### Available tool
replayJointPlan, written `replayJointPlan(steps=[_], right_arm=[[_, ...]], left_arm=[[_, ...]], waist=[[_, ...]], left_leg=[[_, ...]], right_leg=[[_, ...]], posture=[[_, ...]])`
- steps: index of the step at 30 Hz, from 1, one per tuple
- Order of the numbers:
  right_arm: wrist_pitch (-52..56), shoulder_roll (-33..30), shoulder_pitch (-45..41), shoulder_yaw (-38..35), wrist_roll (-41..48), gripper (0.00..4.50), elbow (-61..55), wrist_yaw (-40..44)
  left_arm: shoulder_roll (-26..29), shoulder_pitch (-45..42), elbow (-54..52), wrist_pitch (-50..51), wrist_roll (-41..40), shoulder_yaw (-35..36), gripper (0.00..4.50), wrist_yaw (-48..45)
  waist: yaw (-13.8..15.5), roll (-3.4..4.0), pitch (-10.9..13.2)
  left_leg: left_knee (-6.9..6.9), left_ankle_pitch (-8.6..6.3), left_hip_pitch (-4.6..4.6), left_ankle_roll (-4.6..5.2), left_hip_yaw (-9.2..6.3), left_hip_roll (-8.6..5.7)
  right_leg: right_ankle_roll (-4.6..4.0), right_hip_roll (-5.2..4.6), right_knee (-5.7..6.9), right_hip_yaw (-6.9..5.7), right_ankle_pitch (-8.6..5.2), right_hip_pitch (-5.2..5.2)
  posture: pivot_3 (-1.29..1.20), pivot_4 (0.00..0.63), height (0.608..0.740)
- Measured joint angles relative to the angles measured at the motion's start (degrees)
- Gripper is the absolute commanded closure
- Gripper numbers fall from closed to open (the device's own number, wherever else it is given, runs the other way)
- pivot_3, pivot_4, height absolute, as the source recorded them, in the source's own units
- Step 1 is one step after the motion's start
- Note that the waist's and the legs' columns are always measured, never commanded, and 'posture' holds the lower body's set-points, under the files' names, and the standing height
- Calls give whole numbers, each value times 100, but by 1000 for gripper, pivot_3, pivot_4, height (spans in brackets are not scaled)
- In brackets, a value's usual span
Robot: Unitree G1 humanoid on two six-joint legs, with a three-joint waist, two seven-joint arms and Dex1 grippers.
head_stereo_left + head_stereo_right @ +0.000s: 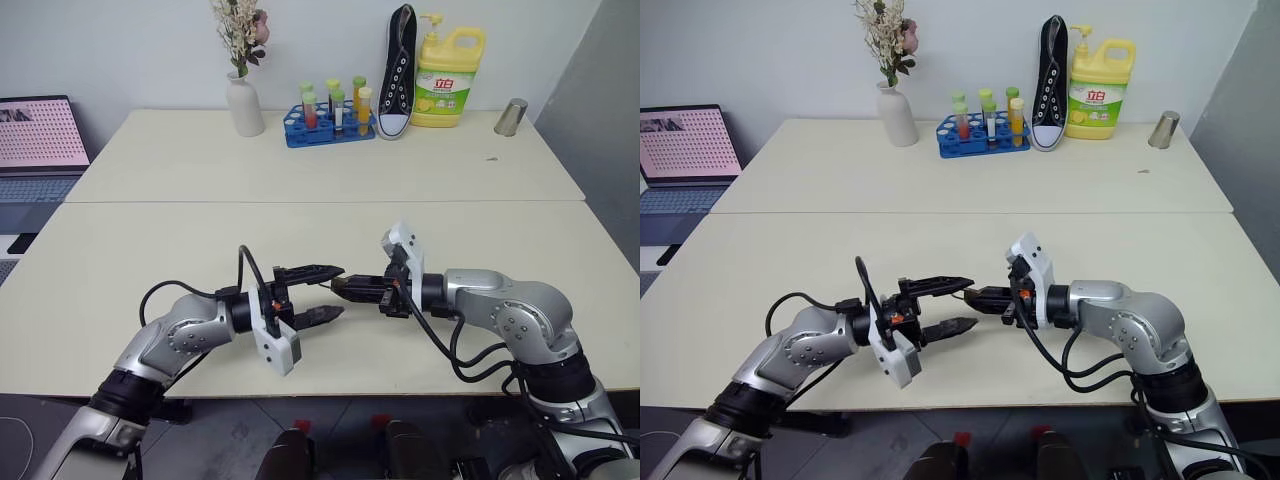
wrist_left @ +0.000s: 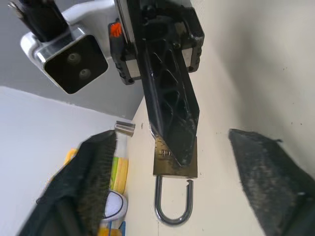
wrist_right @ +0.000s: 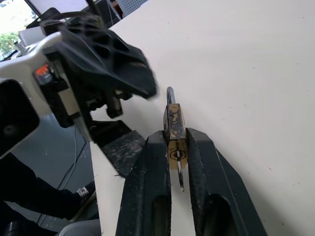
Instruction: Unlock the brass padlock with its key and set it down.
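**Inspector:** Head views first. Where do your pincers stand?

**Robot:** My left gripper (image 1: 322, 293) and right gripper (image 1: 343, 287) meet tip to tip above the near table (image 1: 120, 270). My left fingers are spread, one above the other, holding nothing. My right fingers are pressed together on the brass padlock (image 2: 175, 164), though from the head it is too small to make out with certainty.

**Inspector:** Left wrist view?

**Robot:** One padlock, pinched by its body at the tip of my right gripper. Its shackle (image 2: 172, 204) hangs out past the body, toward my left gripper, and one leg stands free of the body, so I judge it unlocked. My own two fingers flank it, well apart from it.

**Inspector:** Right wrist view?

**Robot:** The padlock body sits edge-on between my right fingers (image 3: 204, 162). One key (image 3: 180, 176) is in the keyhole, pointing back toward my wrist. The lock's long axis runs along my right gripper.

**Inspector:** Which arm sets it down?

**Robot:** The right, I judge; it alone holds the lock, and the table lies directly beneath.
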Motion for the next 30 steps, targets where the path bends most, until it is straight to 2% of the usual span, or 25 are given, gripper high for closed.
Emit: replayJointPlan(steps=[3,6,12,17,21,30], right_arm=[[-76,-123,9,-13,-103,4385,44,51],[-211,-223,31,4,-221,4385,43,170],[-530,-567,173,30,-504,4385,11,517],[-594,-573,173,52,-507,4385,-184,696],[-586,-547,180,48,-452,4385,-298,771],[-544,-488,181,48,-440,4385,-391,773]], left_arm=[[123,238,-296,228,-475,28,1478,-108],[129,291,-482,861,-1169,178,2449,-249],[146,190,-735,3992,-3657,417,4412,-1108],[-26,-277,-915,6197,-5015,623,4500,-1531],[-371,-302,-1010,7137,-5344,601,4500,-1895],[-646,-373,-1061,7435,-4973,571,4500,-2440]], waist=[[11,0,0],[11,0,0],[0,0,2],[-7,0,2],[-10,0,2],[4,-1,2]], left_leg=[[1,0,0,0,-1,0],[1,0,0,1,-1,0],[3,0,-1,1,-3,0],[3,0,2,0,-2,0],[3,0,1,0,-2,1],[3,1,1,-1,-1,1]], right_leg=[[0,0,0,-2,0,1],[0,0,1,-3,0,3],[1,1,1,-6,-1,4],[1,2,-1,-6,-1,6],[1,2,-3,-5,-1,6],[0,1,-5,-2,-1,6]], posture=[[0,150,740],[0,150,740],[0,150,740],[0,150,740],[0,150,740],[0,150,740]])
